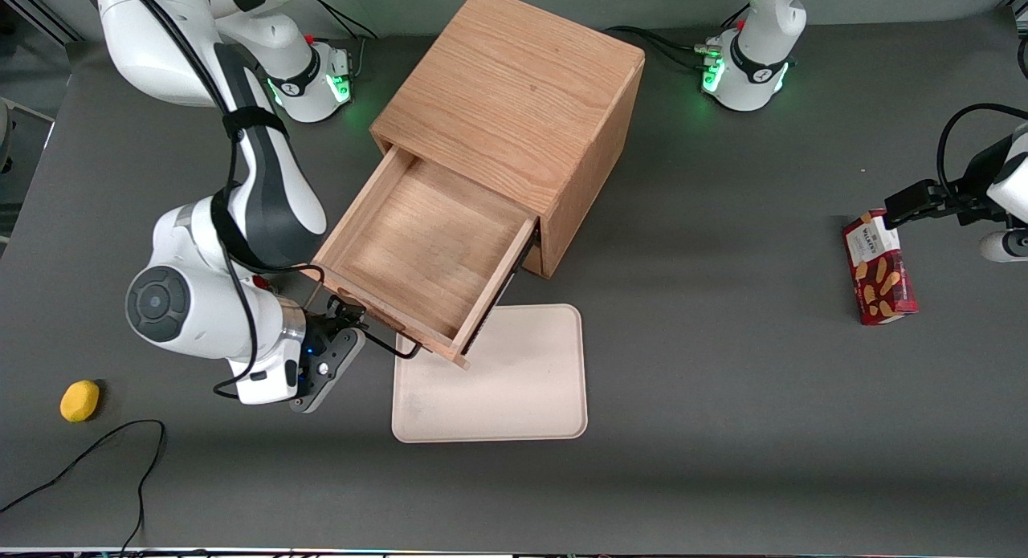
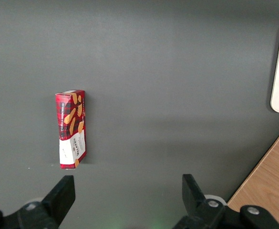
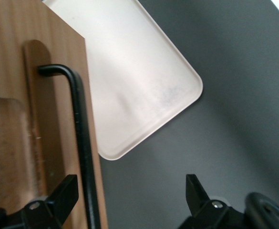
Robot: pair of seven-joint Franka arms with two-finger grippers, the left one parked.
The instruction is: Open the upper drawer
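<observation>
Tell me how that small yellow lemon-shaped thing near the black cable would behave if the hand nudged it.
The small yellow lemon-shaped object looks rounded, so it would probably roll or wobble away. Resting on smooth grey table, little would stop it. The hand, open beside the pulled-out upper drawer, isn't near it.

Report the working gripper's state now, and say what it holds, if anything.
Gripper: open, holding nothing, at the black wire handle of the pulled-out upper drawer; the handle runs between its spread fingers.
</observation>
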